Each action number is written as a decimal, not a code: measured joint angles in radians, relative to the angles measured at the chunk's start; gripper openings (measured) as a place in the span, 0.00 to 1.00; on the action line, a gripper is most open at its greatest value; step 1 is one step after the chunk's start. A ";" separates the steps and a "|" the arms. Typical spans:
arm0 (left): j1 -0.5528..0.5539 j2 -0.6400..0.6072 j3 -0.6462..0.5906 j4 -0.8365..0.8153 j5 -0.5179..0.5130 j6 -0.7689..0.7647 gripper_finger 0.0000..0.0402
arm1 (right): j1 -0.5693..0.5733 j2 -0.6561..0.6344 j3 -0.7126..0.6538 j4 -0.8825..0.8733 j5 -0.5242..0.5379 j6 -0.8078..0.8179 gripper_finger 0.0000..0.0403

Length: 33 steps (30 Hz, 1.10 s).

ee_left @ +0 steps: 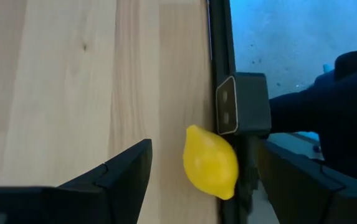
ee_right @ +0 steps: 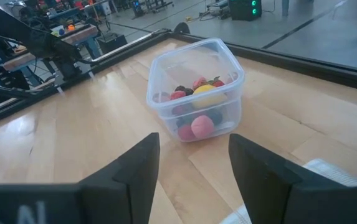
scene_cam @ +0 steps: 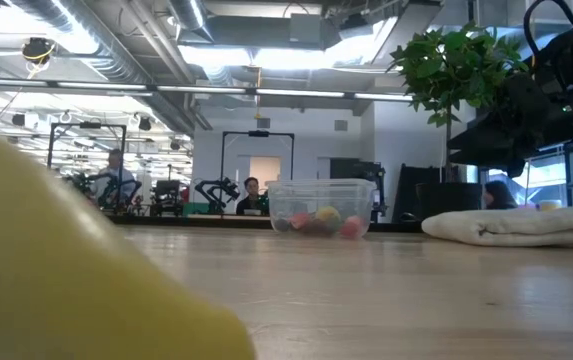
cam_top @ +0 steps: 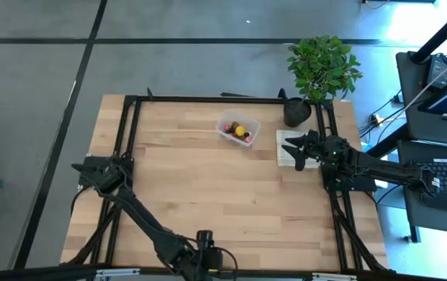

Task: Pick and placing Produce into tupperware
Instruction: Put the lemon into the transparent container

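At the table's front edge I had the left gripper [ee_left: 200,180] spread wide around the last lemon [ee_left: 210,162], ungripped; the right gripper [ee_right: 194,171] idled half-open, empty, facing the filled tupperware [ee_right: 195,90].

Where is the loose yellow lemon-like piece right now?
The yellow lemon-like piece lies at the table's front edge against the black frame rail, between the open left gripper's fingers, far from the clear plastic tupperware box.
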 joint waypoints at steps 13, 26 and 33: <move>0.007 0.013 0.000 -0.006 0.022 -0.078 0.68 | 0.000 0.000 0.000 0.000 -0.001 0.000 0.48; 0.013 0.061 0.000 -0.002 0.095 -0.128 0.68 | 0.000 0.000 0.000 0.000 -0.001 -0.001 0.48; 0.013 0.073 0.000 0.002 0.117 -0.148 0.68 | 0.000 0.000 0.000 0.000 -0.001 -0.003 0.48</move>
